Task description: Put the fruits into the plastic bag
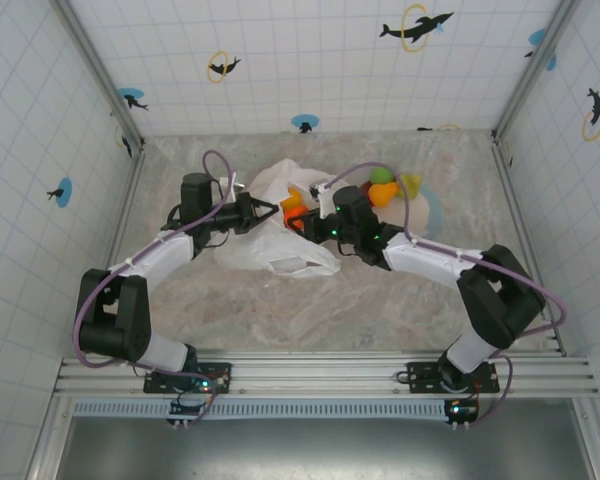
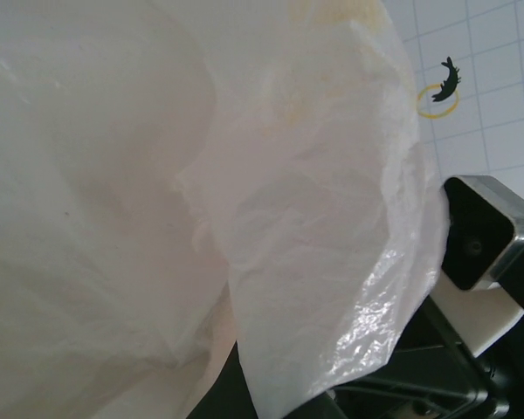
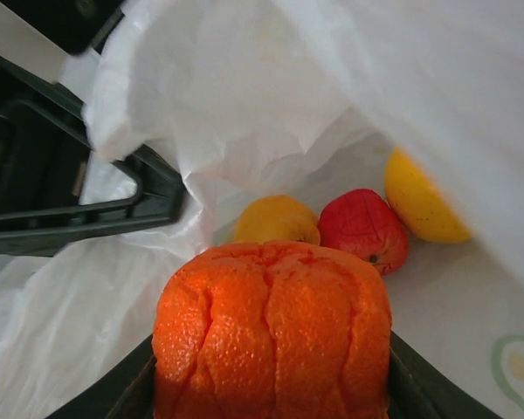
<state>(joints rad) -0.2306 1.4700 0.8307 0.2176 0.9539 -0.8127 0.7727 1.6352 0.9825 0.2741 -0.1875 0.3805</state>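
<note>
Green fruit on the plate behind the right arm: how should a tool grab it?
Probably from straight above, closing across its round middle: the green fruit lies clustered with an orange fruit and a yellow one, so sideways approaches would likely bump them.

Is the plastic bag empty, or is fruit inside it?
Holds fruit: a red fruit, an orange-yellow fruit and a yellow fruit lie inside the plastic bag.

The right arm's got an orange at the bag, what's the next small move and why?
Probably ease the right gripper slightly deeper into the plastic bag, then open. The orange it holds sits at the mouth, which the left gripper lifts open; a red fruit and yellow fruit lie inside ahead.
</note>
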